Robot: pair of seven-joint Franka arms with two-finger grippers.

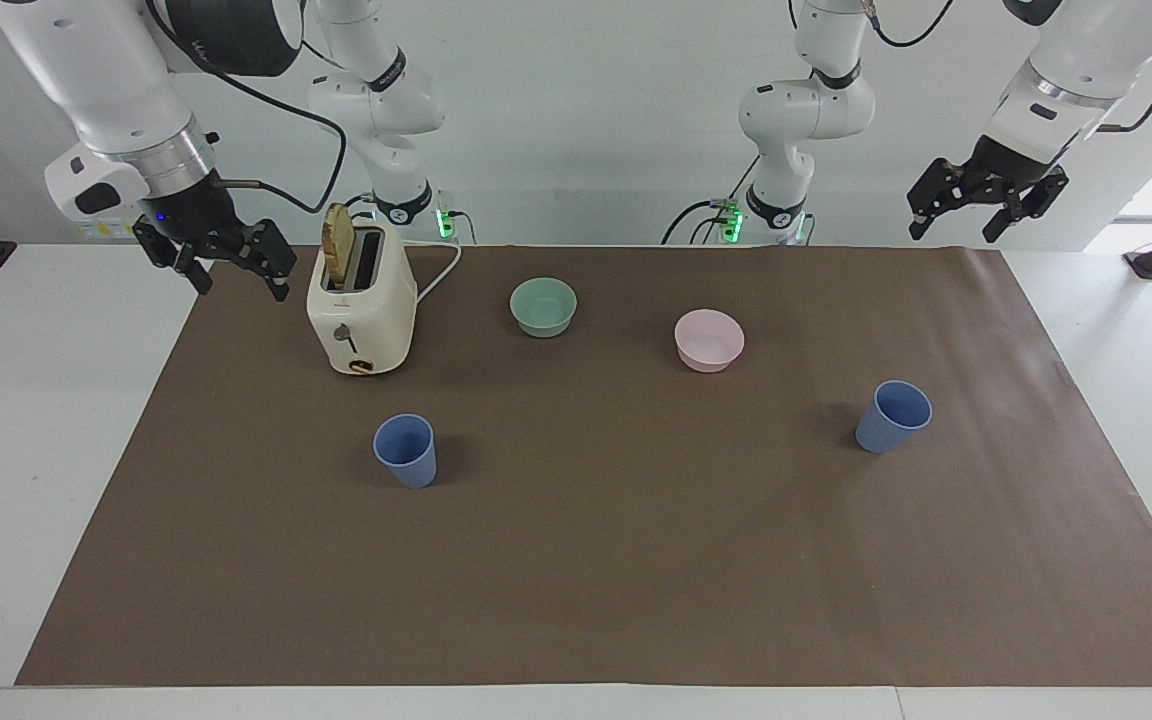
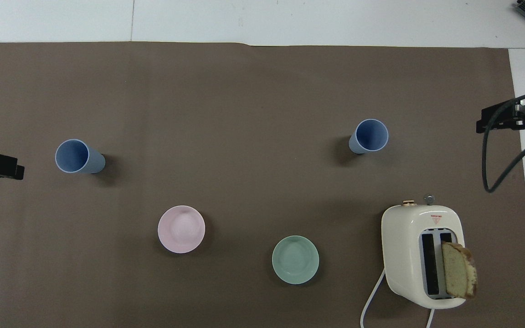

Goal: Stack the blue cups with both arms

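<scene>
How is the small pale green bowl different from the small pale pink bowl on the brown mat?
The pale green bowl is mint coloured; the pale pink bowl is light pink. The green bowl sits nearer to the robots and closer to the cream toaster, toward the right arm's end; the pink bowl sits farther from the robots, toward the left arm's end. Both are round, upright, empty, similar in size and untouched by either gripper.
</scene>
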